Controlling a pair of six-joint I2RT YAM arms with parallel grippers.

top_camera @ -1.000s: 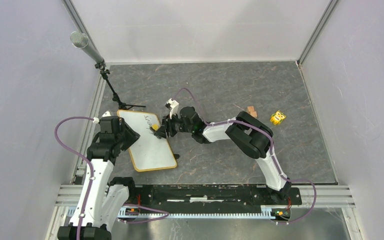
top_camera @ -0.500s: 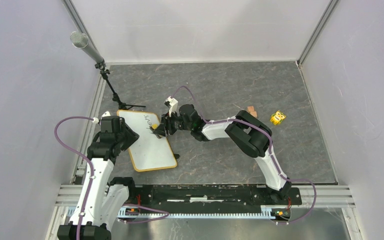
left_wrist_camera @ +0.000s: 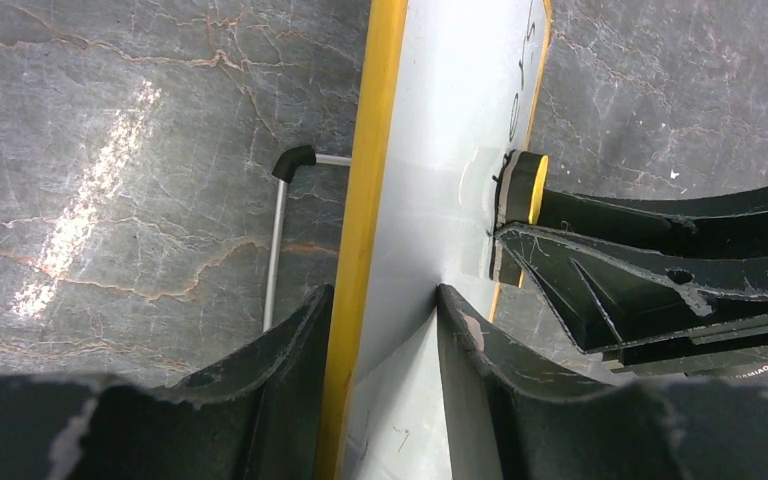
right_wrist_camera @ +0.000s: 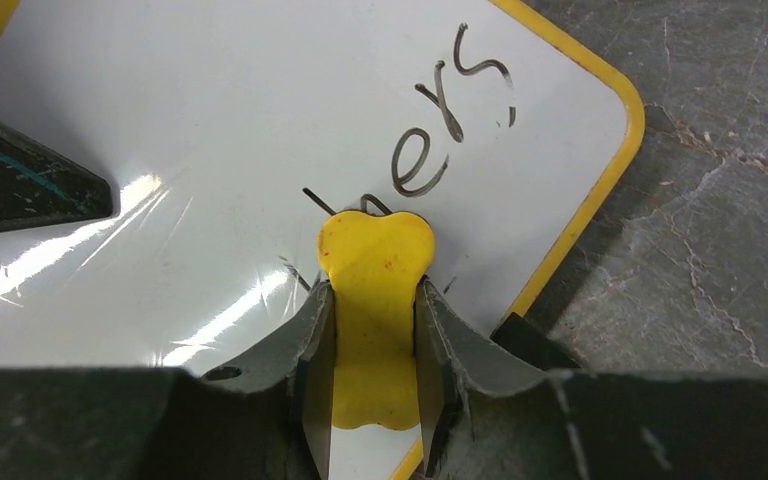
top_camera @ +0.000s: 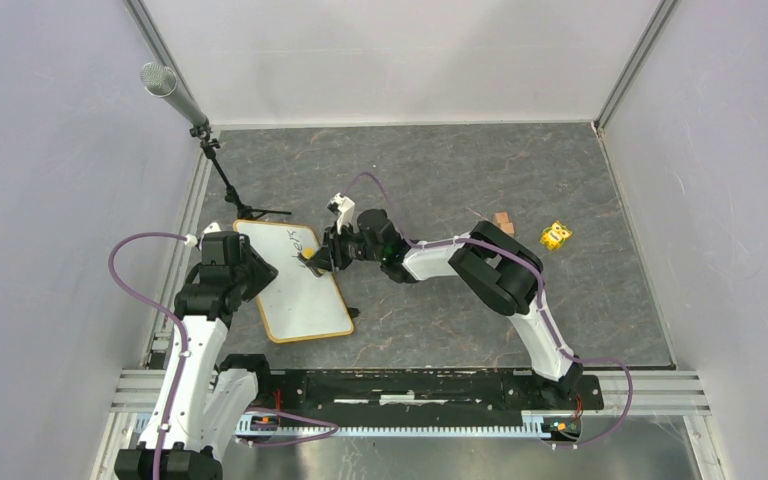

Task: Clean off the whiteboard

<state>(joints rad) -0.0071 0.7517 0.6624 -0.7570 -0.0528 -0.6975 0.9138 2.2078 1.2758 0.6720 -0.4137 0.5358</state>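
The whiteboard (top_camera: 300,300) has a yellow frame and stands tilted at the left middle of the table. Black letters "ers" (right_wrist_camera: 450,110) remain near its far corner. My left gripper (top_camera: 256,278) is shut on the board's left edge, one finger on each side of the yellow frame (left_wrist_camera: 360,200). My right gripper (top_camera: 318,260) is shut on a yellow eraser (right_wrist_camera: 375,290) and presses it flat on the white surface (right_wrist_camera: 210,120), just below the letters. The eraser also shows in the left wrist view (left_wrist_camera: 520,185), against the board (left_wrist_camera: 440,130).
A microphone on a black stand (top_camera: 225,180) rises just behind the board. A small wooden block (top_camera: 503,222) and a yellow toy (top_camera: 555,235) lie at the right. The board's metal leg (left_wrist_camera: 275,240) rests on the grey marble tabletop (top_camera: 440,170).
My right gripper has slid the eraser a little toward the board's far end. The left gripper and the board have held still.
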